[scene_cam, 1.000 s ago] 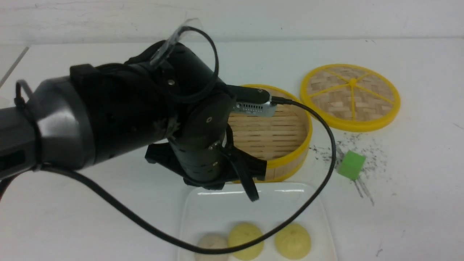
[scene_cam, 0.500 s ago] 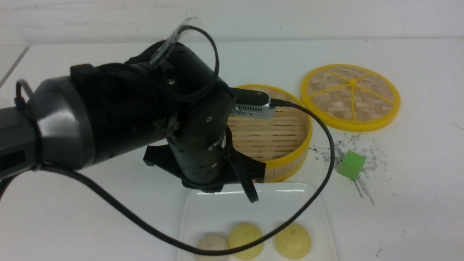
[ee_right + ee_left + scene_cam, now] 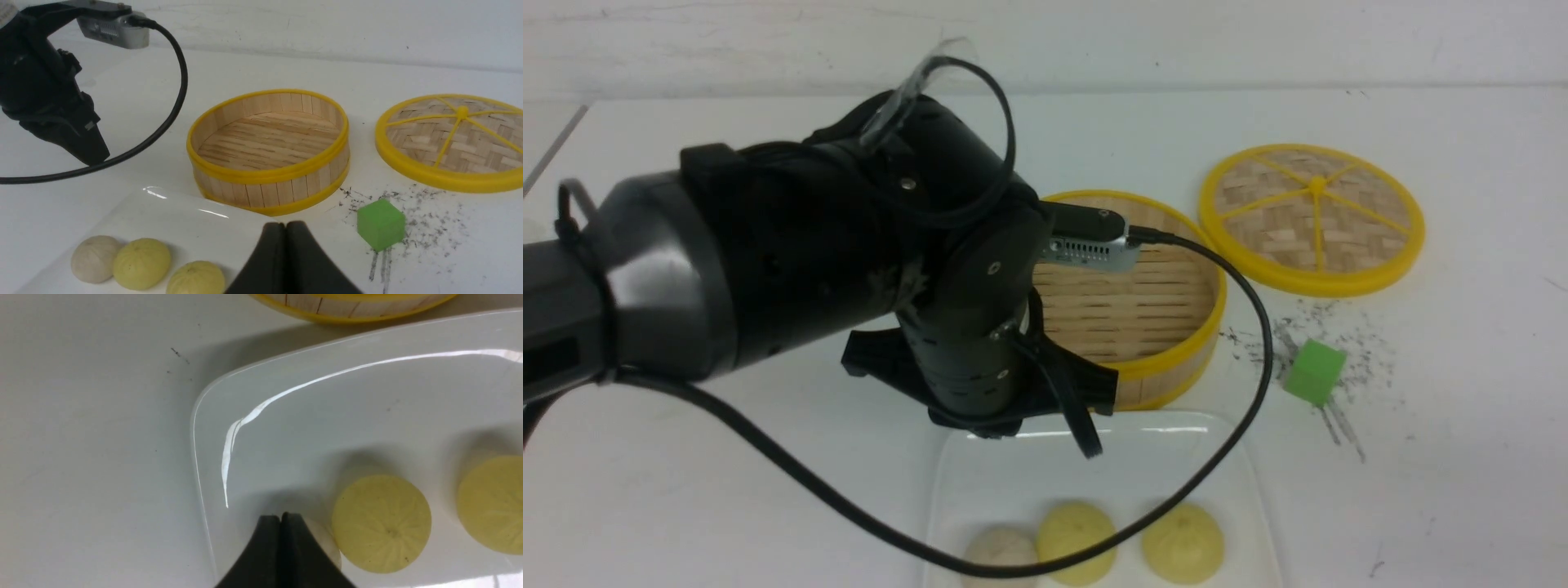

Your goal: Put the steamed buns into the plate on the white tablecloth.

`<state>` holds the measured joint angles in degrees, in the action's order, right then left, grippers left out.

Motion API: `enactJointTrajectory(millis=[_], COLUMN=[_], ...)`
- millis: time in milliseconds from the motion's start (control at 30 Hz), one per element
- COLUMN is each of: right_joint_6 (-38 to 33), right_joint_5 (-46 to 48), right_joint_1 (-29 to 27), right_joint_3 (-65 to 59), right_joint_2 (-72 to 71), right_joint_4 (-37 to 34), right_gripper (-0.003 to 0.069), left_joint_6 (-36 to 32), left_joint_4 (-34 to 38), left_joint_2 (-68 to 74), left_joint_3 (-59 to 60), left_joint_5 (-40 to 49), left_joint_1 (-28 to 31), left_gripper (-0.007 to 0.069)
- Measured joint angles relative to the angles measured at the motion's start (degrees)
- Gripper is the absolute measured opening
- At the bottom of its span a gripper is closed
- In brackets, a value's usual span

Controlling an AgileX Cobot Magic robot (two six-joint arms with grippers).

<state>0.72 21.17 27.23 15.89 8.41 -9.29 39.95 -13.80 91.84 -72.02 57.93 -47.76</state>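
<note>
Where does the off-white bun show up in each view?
Front view: the off-white bun, leftmost of three on the plate.
Left wrist view: a sliver, mostly hidden behind the left gripper.
Right wrist view: end of the row, farthest from the green cube.
Shared landmark: the pale yellow bun beside it.

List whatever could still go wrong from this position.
1. In the front view the black cable crosses in front of the steamed buns. When the left arm retreats, it might drag over them and roll one off the plate, since they sit by its near rim.
2. The left gripper, shut, hangs well above the off-white bun; a downward move could nudge it.
3. The left arm's wrist sits near the steamer basket and could bump it.
</note>
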Motion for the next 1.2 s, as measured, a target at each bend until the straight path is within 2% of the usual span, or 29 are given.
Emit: enactJointTrajectory(millis=[633, 833, 900, 1067, 1200], right_joint_6=[0.2, 0.2, 0.2, 0.2, 0.3], right_joint_5=[-0.4, -1.4, -1.2, -0.6, 0.6], right_joint_1=[-0.7, -8.1, -12.5, -19.6, -21.3], right_joint_3=[-1.4, -6.8, -10.1, -15.5, -17.2], right_joint_2=[-2.7, -6.8, -8.5, -9.1, -9.1], right_joint_4=[0.2, 1.7, 3.2, 5.6, 6.4], right_gripper=[0.0012, 0.0018, 0.0021, 0.0027, 0.0029], left_joint_6=[0.0, 0.1, 0.1, 0.1, -0.7], left_joint_4=[0.1, 0.1, -0.2, -0.8, -1.2], left_joint_2=[0.0, 0.0, 0.0, -0.4, -3.8], left_joint_3=[0.0, 0.0, 0.0, 0.0, 0.0], left_joint_5=[0.1, -0.3, -0.2, 0.5, 0.8], left_joint_1=[0.0, 0.0, -0.1, -0.4, -0.4], left_gripper=[0.0008, 0.0013, 0.0015, 0.0017, 0.0019])
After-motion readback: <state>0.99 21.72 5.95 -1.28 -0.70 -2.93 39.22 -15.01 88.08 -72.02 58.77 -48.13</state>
